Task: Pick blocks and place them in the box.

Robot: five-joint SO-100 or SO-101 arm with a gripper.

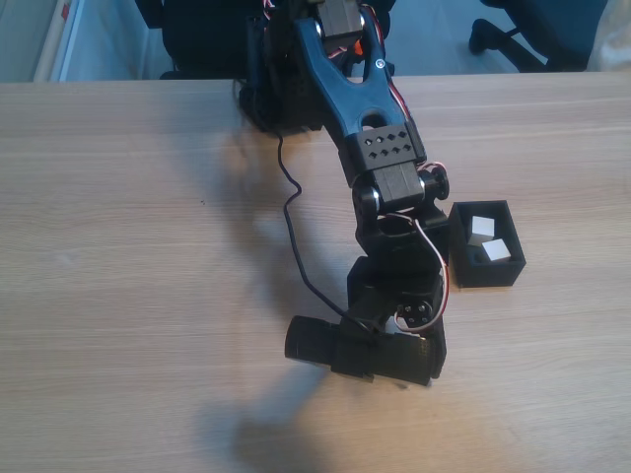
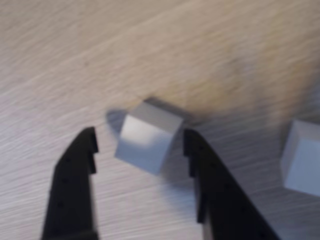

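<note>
While claw [image 2: 140, 142] gapes, block [image 2: 147, 135] sits btwn fingers, untouched.

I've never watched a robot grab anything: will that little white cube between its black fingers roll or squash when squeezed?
The small white cube probably won't roll: its faces are flat. Its crisp edges suggest it is stiff. It sits turned between the open gripper, so it may twist as the fingers close.
</note>
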